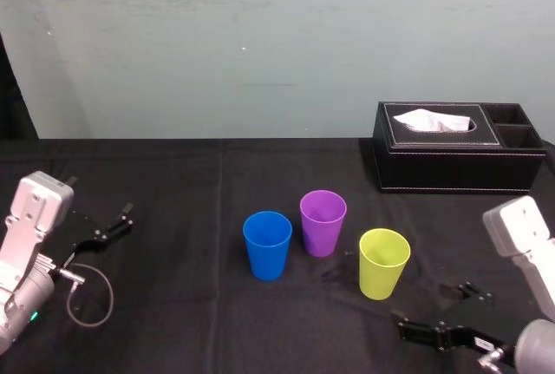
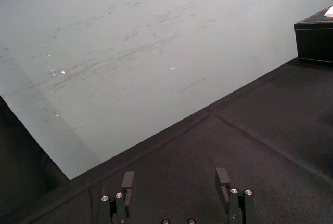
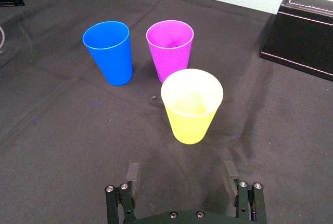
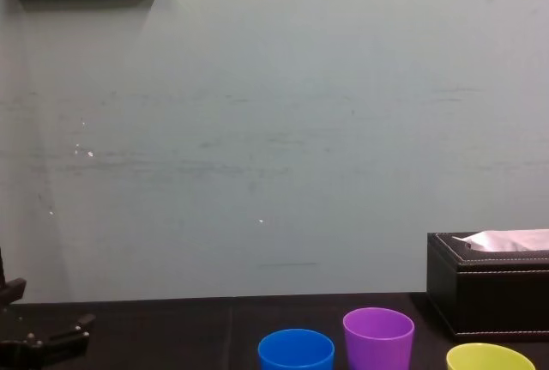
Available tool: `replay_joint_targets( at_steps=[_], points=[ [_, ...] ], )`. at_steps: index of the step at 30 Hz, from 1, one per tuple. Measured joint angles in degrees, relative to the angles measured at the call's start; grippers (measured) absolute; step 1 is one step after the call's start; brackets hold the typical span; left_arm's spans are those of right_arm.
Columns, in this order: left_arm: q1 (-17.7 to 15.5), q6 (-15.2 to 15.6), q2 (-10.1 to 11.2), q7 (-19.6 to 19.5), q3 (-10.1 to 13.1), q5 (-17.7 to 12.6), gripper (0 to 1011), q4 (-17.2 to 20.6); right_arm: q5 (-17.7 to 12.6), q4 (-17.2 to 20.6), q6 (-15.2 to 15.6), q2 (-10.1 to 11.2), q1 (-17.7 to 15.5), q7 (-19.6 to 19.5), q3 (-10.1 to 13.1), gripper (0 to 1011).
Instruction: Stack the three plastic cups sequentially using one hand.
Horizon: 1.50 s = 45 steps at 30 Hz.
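The black table [image 1: 173,322] has folds in its cloth, so I think a pushed cup could catch on one and tip over. The black tissue box [image 1: 451,153] sits at 2 o'clock from the cups, well apart, so it should not get in your way.

The three cups stand upright near the middle, and none is inside another yet. The purple cup [image 1: 323,222] is at the back. The blue cup [image 1: 267,246] is at its 8 o'clock and the yellow-green cup [image 1: 383,263] at its 4 o'clock. They stand close, so a wide hand going for one may knock the next. They look light and slippery, so if you squeeze too hard, one may pop out.

The right gripper [image 3: 180,172] is moving at 5 o'clock, near the yellow-green cup. Its fingers are spread wide and hold nothing. The left gripper [image 2: 175,180] rests at 9 o'clock, well apart, also spread and empty.
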<state>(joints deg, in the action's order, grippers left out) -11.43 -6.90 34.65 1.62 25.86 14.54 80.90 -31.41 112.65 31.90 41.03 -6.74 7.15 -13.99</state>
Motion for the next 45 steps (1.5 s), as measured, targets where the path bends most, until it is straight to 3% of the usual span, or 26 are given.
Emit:
replay_joint_targets(
  at_steps=[12,21,45],
  points=[
    [0.0,0.0,0.0,0.0,0.0,0.0,1000,0.0,4.4,-5.2,-1.8,-5.4,3.9,-0.4,-3.6,1002],
    [0.0,0.0,0.0,0.0,0.0,0.0,1000,0.0,8.1,-8.6,-4.3,-7.8,5.6,-0.5,-5.3,1002],
    [0.0,0.0,0.0,0.0,0.0,0.0,1000,0.0,12.0,-14.7,-6.6,-13.7,8.5,-0.3,-5.1,1002]
  ],
)
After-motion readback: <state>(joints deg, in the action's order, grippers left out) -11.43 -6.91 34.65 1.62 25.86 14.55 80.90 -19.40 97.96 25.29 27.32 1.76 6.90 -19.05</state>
